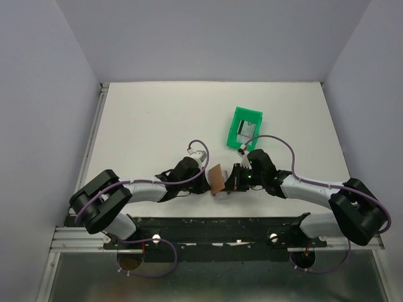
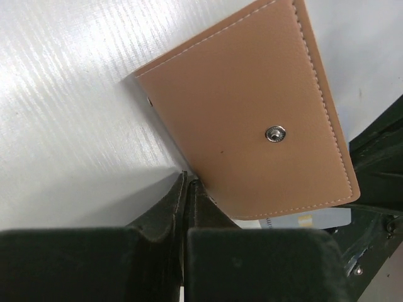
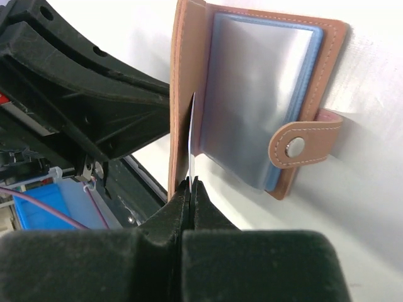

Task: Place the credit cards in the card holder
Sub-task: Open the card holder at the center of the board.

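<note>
1. Your right end effector is clamped tight on a credit card held on edge. The card's far end sits between the raised cover and the clear sleeves of the card holder.
2. Your left end effector is closed to a sliver, tips against the holder's outer edge. You cannot tell whether it pinches leather.
3. The holder rests on the counter between both end effectors.

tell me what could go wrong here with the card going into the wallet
The right gripper pinches the card by one end, edge-on beside the clear sleeves of the wallet; it might miss a sleeve and slide behind the cover. The left gripper only rests against the cover's edge, so it could slip free and flop shut.
</note>
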`<state>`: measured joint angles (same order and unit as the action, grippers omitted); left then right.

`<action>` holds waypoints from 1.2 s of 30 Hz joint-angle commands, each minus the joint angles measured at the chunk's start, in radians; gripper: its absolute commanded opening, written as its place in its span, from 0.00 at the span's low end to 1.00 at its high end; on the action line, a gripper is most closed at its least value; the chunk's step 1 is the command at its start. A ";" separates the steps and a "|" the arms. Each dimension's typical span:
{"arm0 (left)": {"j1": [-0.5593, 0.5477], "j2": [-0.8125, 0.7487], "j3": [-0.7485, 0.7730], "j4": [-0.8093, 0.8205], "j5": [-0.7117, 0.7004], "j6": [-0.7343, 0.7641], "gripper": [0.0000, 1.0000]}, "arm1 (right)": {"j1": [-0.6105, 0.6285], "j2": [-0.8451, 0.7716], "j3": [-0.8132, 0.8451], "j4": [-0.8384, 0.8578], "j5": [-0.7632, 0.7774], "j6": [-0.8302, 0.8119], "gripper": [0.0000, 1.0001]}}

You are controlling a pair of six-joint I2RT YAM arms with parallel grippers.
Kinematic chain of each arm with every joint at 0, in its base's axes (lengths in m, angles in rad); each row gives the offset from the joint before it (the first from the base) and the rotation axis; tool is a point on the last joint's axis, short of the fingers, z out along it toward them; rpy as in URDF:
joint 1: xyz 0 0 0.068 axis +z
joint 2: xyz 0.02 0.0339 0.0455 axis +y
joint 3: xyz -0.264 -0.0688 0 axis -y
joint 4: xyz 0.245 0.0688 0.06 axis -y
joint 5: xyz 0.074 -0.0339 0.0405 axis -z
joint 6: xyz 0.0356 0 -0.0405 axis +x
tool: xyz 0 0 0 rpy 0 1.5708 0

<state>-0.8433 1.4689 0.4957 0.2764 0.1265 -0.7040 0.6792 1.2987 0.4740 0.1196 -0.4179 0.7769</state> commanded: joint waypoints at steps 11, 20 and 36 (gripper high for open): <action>0.004 0.102 -0.054 0.149 0.081 -0.022 0.00 | -0.004 0.125 0.063 0.176 -0.139 0.015 0.00; 0.004 0.042 -0.103 0.090 0.016 -0.043 0.00 | -0.003 0.194 0.098 0.065 -0.052 -0.022 0.00; 0.004 -0.352 -0.109 -0.309 -0.225 -0.049 0.00 | -0.001 0.234 0.166 -0.113 0.080 -0.067 0.00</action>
<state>-0.8352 1.2507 0.3843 0.1349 0.0143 -0.7605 0.6746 1.5185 0.6170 0.0757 -0.4042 0.7467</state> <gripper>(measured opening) 0.022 0.009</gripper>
